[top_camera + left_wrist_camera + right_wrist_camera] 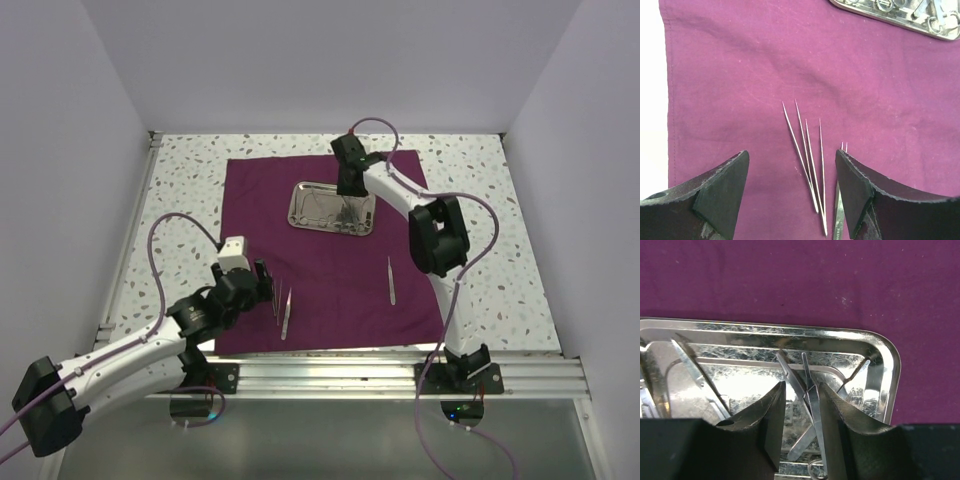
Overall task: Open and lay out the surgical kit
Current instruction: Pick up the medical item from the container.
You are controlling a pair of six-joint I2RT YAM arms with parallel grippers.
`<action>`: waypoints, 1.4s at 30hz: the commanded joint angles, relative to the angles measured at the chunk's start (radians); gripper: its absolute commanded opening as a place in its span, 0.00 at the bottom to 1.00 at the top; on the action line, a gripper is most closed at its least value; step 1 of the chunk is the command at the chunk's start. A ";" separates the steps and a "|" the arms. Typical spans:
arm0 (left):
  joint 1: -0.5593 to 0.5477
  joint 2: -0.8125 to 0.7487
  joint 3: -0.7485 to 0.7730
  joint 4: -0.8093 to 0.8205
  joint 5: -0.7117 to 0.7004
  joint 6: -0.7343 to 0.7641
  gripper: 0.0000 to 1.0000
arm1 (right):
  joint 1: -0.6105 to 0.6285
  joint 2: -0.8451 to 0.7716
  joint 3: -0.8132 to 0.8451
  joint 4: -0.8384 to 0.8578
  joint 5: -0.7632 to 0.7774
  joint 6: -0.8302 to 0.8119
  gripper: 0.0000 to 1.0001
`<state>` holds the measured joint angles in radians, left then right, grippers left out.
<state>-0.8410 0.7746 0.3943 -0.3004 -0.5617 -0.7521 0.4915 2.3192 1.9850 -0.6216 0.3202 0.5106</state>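
The dark purple cloth [330,290] lies spread flat on the table. On its far part sits the steel tray [305,200], with ring-handled instruments in it. My right gripper [347,205] reaches down into the tray [790,332], and in the right wrist view the gripper [802,385] is part open around the crossed steel scissors [812,400]. Thin tweezers [283,308] lie on the cloth's near left. My left gripper [266,280] hovers just over them, open. In the left wrist view two pairs of tweezers [807,155] lie between the fingers of the left gripper [791,152]; a third pair [840,200] lies by the right finger.
Another pair of tweezers [391,280] lies alone on the cloth's near right. The speckled tabletop [180,190] shows around the cloth, with white walls on three sides and a metal rail [350,375] along the near edge.
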 commanded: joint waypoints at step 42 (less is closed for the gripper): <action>-0.004 0.046 0.005 0.047 -0.017 0.017 0.73 | -0.039 -0.142 -0.064 0.023 -0.089 -0.011 0.00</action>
<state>-0.8410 0.8211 0.3943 -0.2989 -0.5617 -0.7403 0.4576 2.2841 1.9385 -0.5873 0.2356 0.5114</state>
